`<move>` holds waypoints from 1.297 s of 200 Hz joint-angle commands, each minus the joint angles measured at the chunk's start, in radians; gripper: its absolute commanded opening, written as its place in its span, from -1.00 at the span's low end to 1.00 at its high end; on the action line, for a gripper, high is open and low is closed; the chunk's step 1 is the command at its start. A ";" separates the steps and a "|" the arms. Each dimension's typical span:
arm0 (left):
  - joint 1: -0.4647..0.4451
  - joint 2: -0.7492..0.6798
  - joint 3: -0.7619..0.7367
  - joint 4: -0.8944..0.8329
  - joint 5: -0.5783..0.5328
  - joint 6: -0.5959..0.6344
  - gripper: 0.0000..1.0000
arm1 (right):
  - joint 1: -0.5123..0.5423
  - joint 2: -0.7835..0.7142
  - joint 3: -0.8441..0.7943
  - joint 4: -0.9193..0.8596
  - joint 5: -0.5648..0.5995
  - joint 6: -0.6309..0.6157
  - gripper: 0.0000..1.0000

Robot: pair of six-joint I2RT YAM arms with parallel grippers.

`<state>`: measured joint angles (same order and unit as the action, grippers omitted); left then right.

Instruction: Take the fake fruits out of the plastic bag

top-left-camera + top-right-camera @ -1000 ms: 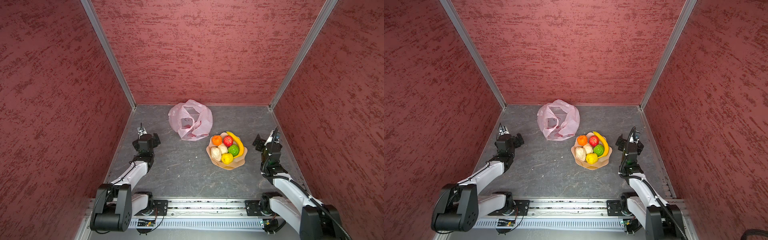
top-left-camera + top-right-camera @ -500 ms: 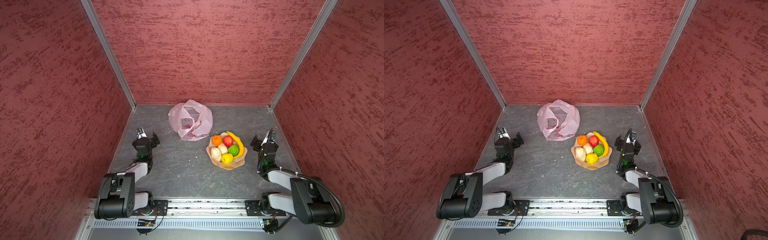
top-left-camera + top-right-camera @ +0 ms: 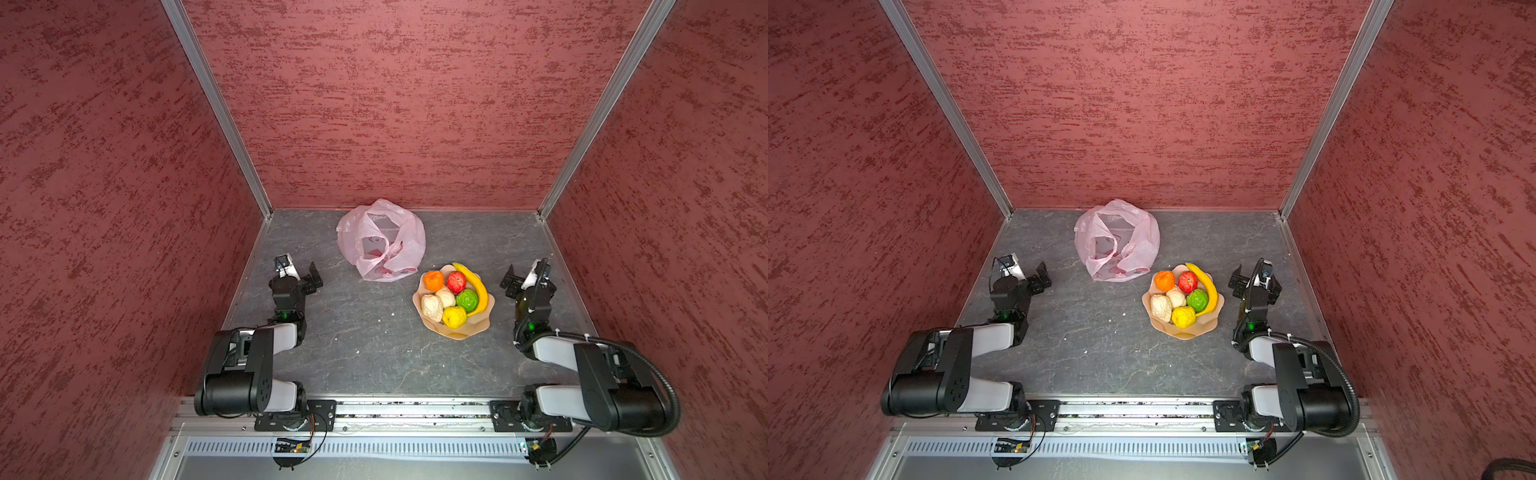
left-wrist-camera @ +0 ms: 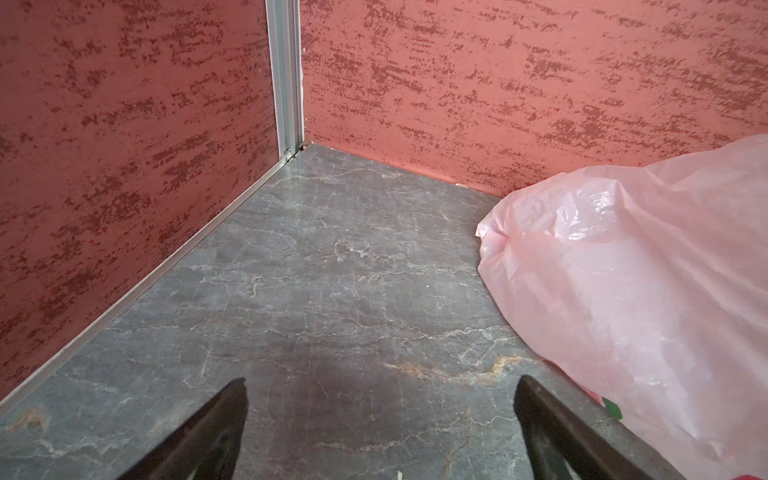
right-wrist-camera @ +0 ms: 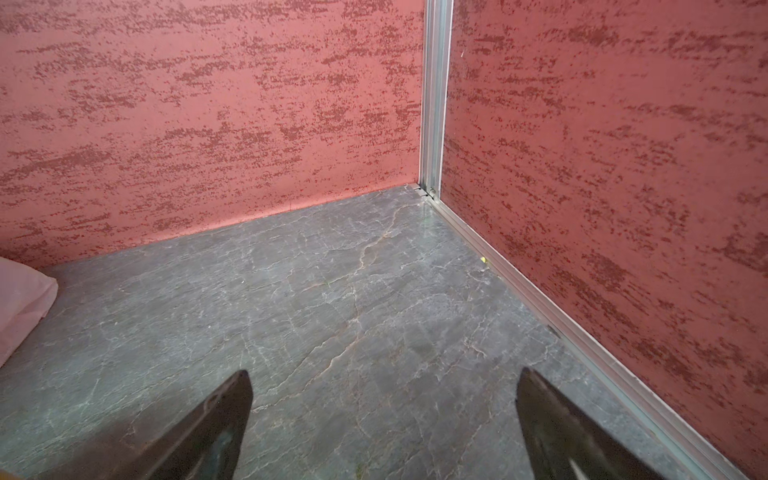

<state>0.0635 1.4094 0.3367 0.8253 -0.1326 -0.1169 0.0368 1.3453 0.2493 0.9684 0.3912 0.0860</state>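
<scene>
Though just beside bag (image 3: 380,241), fruits (image 3: 446,297) on plate (image 3: 457,332).

Plastic bag (image 3: 407,245) is pale pink (red marks), table (image 3: 374,345) veined grey.

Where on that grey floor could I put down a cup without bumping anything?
The widest bare stretch of floor lies in front, between the left arm and right arm, nearer than the bag and plate. The back right corner beyond the plate is also free. Crowded: where bag and plate of fruits sit close.
</scene>
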 commanded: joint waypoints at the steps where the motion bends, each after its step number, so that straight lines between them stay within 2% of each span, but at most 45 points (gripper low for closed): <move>1: -0.002 0.020 0.005 0.036 0.046 0.032 0.99 | -0.008 0.038 -0.019 0.140 -0.015 -0.036 0.98; 81: -0.026 0.117 0.021 0.103 0.065 0.072 0.99 | -0.016 0.103 -0.039 0.251 -0.023 -0.032 0.98; 175: -0.038 0.124 0.018 0.111 0.045 0.079 0.99 | -0.034 0.103 -0.021 0.223 -0.092 -0.034 0.98; 201: -0.040 0.123 0.018 0.112 0.044 0.081 0.99 | -0.037 0.159 -0.016 0.233 -0.129 -0.043 0.98; 214: -0.040 0.124 0.018 0.112 0.043 0.081 0.99 | -0.037 0.220 -0.023 0.323 -0.124 -0.051 0.98; 225: -0.040 0.124 0.019 0.110 0.042 0.081 0.99 | -0.038 0.187 -0.004 0.228 -0.132 -0.035 0.98; 237: -0.039 0.124 0.019 0.110 0.042 0.082 0.99 | -0.041 0.210 0.002 0.260 -0.132 -0.042 0.98; 247: -0.041 0.124 0.019 0.110 0.041 0.081 0.99 | -0.041 0.200 0.022 0.200 -0.137 -0.037 0.98; 259: -0.041 0.124 0.019 0.110 0.039 0.081 0.99 | -0.043 0.206 0.018 0.219 -0.139 -0.038 0.98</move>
<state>0.0303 1.5322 0.3424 0.9142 -0.0864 -0.0505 0.0025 1.5478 0.2356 1.1675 0.2760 0.0666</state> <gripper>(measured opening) 0.996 0.989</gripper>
